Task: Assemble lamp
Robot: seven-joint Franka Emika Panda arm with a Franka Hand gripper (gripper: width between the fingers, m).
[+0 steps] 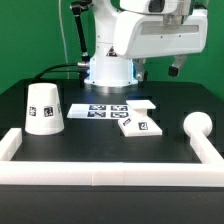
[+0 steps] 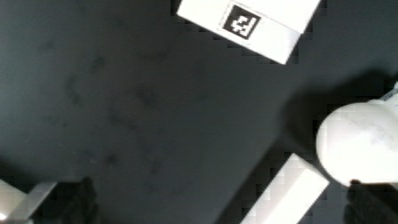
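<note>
The lamp's three white parts lie apart on the black table. The tapered shade (image 1: 44, 108) stands at the exterior view's left. The flat angular base (image 1: 140, 123) lies in the middle, and its tag also shows in the wrist view (image 2: 249, 25). The ball-topped bulb (image 1: 197, 127) lies at the right near the frame, and shows as a bright white round shape in the wrist view (image 2: 356, 140). My gripper (image 1: 160, 70) hangs high above the table between base and bulb. It is open and empty (image 2: 217, 205), with its dark fingertips (image 2: 63, 200) far apart.
The marker board (image 1: 108, 111) lies flat behind the base. A long white border frame (image 1: 100, 172) runs along the front and both sides, and a strip of it shows in the wrist view (image 2: 294, 190). The robot's base (image 1: 108, 70) stands at the back.
</note>
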